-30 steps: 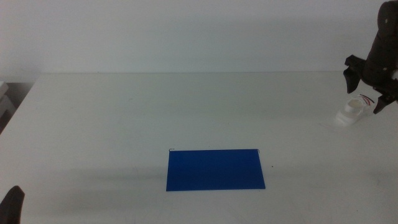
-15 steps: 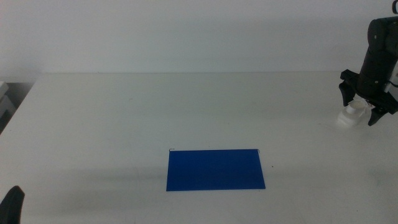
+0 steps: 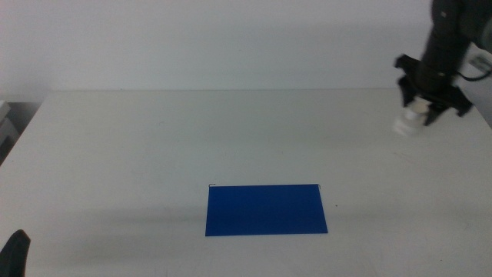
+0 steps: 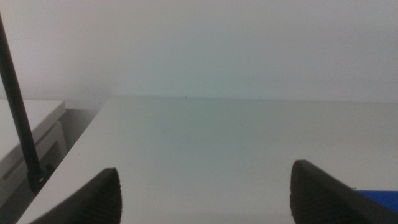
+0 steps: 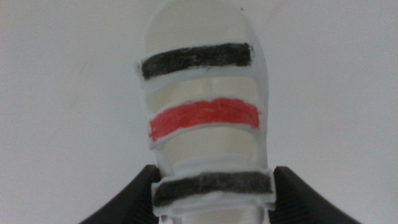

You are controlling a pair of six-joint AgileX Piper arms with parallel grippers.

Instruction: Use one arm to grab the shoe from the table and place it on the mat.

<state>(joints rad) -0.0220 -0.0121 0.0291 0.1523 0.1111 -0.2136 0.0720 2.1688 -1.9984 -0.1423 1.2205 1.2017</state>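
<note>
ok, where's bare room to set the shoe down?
Mat is bare all over. Table is open between its left edge and the mat, and from mat to back edge. Only busy spot: far right, where the right gripper holds the shoe. Left gripper waits bottom-left.

overhead forward-down, wrist views close, perhaps level

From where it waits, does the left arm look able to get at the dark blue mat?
Probably yes. The left claw sits open at the near left corner of the white table, and nothing lies between it and the flat dark blue rectangular mat. The right claw holds the small white sneaker far off.
</note>
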